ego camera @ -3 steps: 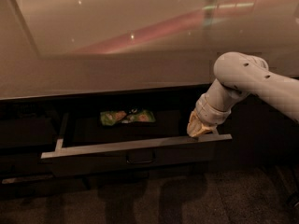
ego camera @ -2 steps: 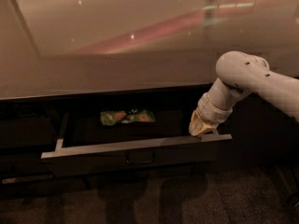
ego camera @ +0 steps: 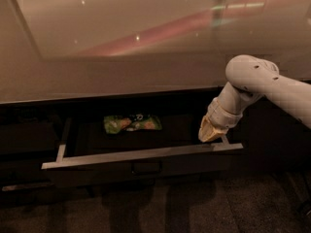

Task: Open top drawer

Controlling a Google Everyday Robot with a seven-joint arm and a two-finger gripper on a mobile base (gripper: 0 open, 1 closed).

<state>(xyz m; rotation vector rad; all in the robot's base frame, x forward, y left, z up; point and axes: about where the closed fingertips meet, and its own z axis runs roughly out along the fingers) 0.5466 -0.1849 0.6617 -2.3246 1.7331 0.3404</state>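
The white arm is reaching in from the right of the top drawer, bending at a rounded joint above the drawer's right end and angling down and leftward. Its pale tool is pointing down just behind the drawer's pale metal rim, near the right corner, touching or nearly touching the rim. Whether the tool is spread or pressed together cannot be told.

The top drawer is standing pulled out from under the counter, its rim running slightly uphill toward the right and its dark front carrying a small loop handle at the centre. A green and orange snack packet is lying inside the drawer, toward the back and left of centre. Printing is showing on the packet, but no word or brand can be read.

Compared with the frame a moment earlier, the arm and tool are sitting in almost the same pose, shifted only a touch to the right along the rim. The drawer is standing open about as far, and the packet is lying in the same spot.
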